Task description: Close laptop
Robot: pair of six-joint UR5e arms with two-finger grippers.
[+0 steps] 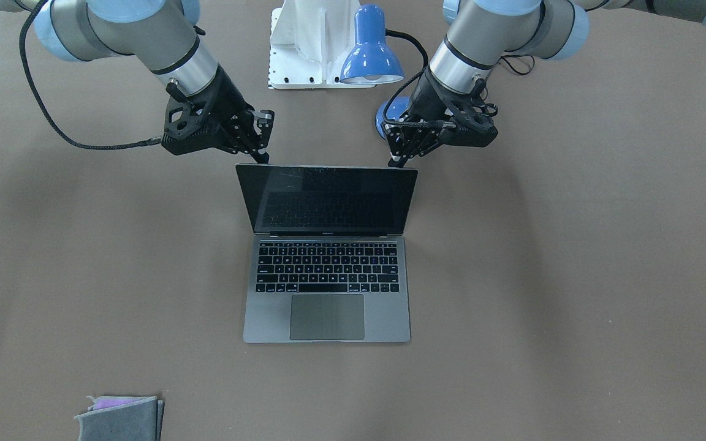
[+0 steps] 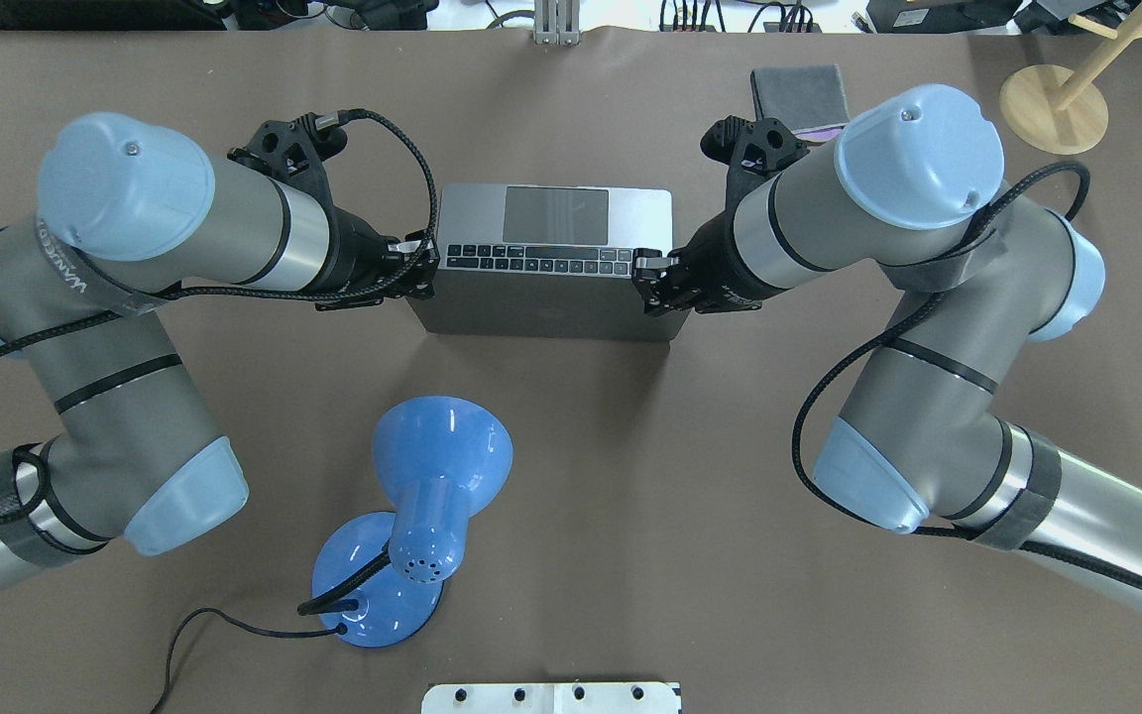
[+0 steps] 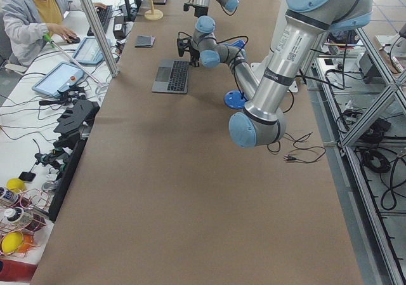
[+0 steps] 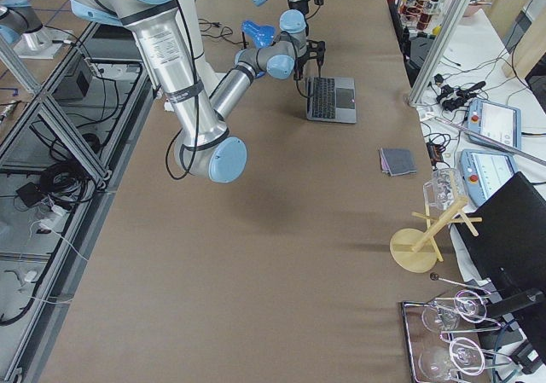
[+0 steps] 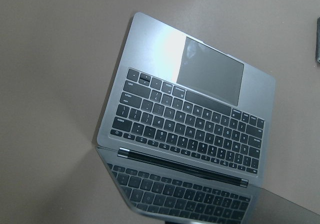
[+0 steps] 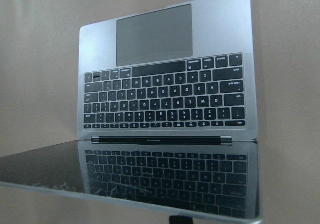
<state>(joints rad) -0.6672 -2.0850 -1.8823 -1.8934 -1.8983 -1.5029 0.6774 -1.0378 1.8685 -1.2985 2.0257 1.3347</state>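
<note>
Laptop open on the brown table, keyboard on the side away from me, dark screen leaning back toward me. My right gripper is at one top corner of the lid, fingers together. My left gripper is at the other top corner; its fingers are together. Blue lamp stands behind the lid.

A: Any legible text?

B: Laptop keys carry white letter legends. Strap on left arm, 9 o'clock overhead: white print, "WAN…", rest unclear. Bezel mark too small.
</note>
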